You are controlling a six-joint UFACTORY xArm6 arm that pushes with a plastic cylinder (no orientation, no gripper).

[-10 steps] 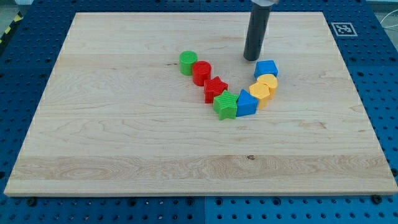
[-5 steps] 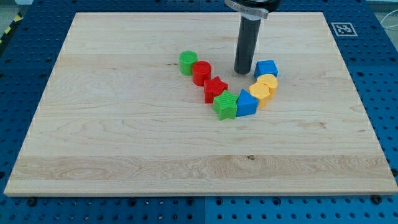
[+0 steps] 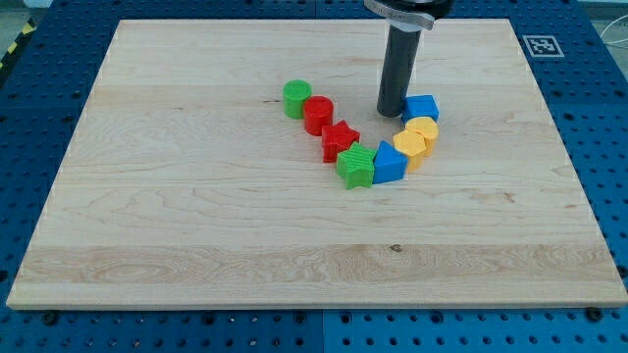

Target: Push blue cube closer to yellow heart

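My tip (image 3: 392,114) sits on the wooden counter (image 3: 196,226), just left of the blue cube (image 3: 420,107), at or very close to the cube's left face; can't tell if it actually touches. No pincer on this arm, only the straight dark rod (image 3: 399,71) coming down from the far edge of the view, so no spread or pinch state to give

Blue cube is right of centre on the counter, at the far right end of a curved chain of blocks. Directly near-side of it, touching, is a yellow block with a rounded top (image 3: 423,129), likely the yellow heart though shape is hard to confirm. A second yellow block (image 3: 410,148), angular, sits just nearer and left of that, touching it. Next a blue block with a pointed top (image 3: 388,162), then the green star (image 3: 356,166) at the near point of the chain

The chain goes up to the far left: red star (image 3: 340,138), red cylinder (image 3: 318,115), green cylinder (image 3: 296,98), each touching or just beside the next

Tip stands inside the open side of this curve, well apart from the red and green blocks. Blue pegboard (image 3: 608,127) surrounds the counter, and a black-and-white marker tag (image 3: 541,45) sits at the far right corner
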